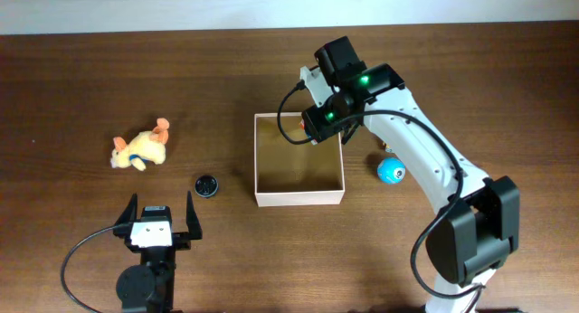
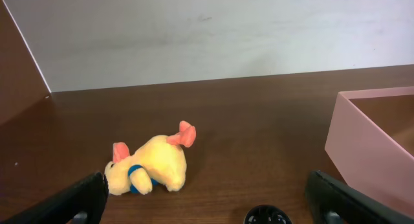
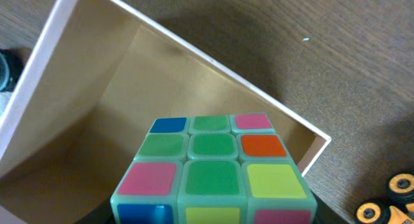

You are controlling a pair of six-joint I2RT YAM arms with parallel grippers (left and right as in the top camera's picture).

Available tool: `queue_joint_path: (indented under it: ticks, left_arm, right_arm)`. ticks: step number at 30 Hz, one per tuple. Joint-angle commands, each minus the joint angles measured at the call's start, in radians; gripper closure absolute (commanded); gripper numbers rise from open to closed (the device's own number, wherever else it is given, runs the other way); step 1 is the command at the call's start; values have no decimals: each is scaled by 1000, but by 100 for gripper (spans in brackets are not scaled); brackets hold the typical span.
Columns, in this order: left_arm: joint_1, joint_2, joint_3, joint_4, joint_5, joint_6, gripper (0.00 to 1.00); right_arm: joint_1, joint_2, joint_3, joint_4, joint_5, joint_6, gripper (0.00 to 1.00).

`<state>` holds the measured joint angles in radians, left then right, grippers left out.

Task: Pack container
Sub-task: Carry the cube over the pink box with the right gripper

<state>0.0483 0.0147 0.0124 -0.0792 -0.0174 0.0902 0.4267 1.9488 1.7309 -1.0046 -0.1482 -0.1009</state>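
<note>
- Far left on the dark brown wooden desk (image 1: pixel 72 96): a yellow plush animal (image 1: pixel 140 151) with orange ears and a blue collar, lying on its side, well apart from the box. Looks like it's waiting its turn.
- Just right of it, a small round black disc (image 1: pixel 207 185), near the box's left wall but not touching.
- Left end effector (image 1: pixel 161 207) is raised at the front edge with its fingers spread wide and nothing between them. Its wrist view looks straight at the plush, so I'd guess that's its pick.
- Middle of the desk: the container (image 1: pixel 298 197), a square shallow box with thin white walls and a tan cardboard floor, open side up. What I can see of the inside is bare.
- Right end effector (image 1: pixel 318 123) hangs over the container's back right corner, pinching a pastel multicoloured puzzle cube (image 3: pixel 210 179). The cube is above the floor and inside the walls, which is why it's held there: let go and it should land in the box.
- Right of the container, a small blue ball (image 1: pixel 390 171) lies near the wall.
</note>
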Motion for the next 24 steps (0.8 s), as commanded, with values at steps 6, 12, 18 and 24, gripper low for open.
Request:
queue_joint_path:
  ticks: [6,12,18,24]
  left_arm:
    - [7,-8,-4,-4,6,20,1]
    - [7,-8,-4,-4,6,20,1]
    - [7,-8,-4,-4,6,20,1]
    - [7,-8,-4,-4,6,19,1]
  right_arm:
    - [11,55,18,-11,-9,1,66]
    - [12,61,18,7,-9,7,66]
    - [19,61,18,27,-9,121,66]
    - [55,61,18,28,-2,272,66]
